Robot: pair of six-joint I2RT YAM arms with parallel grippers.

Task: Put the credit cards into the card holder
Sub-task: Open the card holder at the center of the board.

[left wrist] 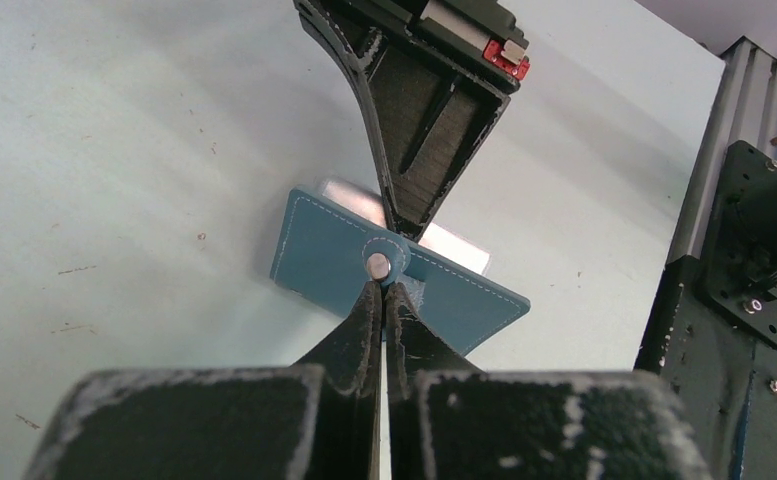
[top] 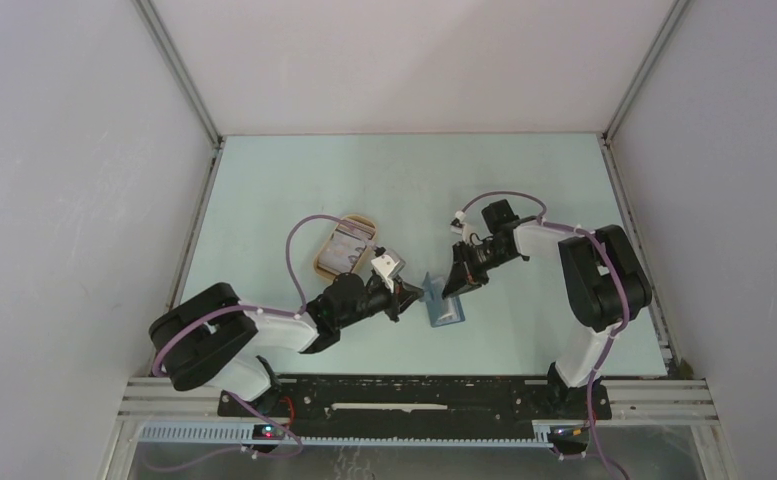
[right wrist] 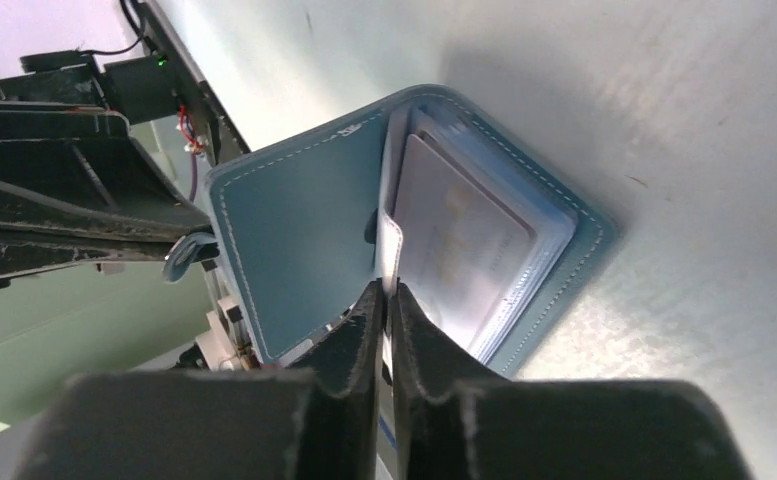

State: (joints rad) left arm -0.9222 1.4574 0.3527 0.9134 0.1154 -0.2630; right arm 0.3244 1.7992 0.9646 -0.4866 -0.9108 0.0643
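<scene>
Clenches left claw on snap tab, propping card holder open at table centre; pinches right claw on inner leaf to spread a slot. Needs credit cards from tray at ten o'clock.

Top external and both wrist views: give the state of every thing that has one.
Teal-blue folding card holder: open, one cover lifted off the table.
Left gripper: fingers shut on the holder's snap tab.
Right gripper: fingers shut on a thin pale sheet inside the holder.
Tan oval tray: holds thin rectangular cards.
</scene>
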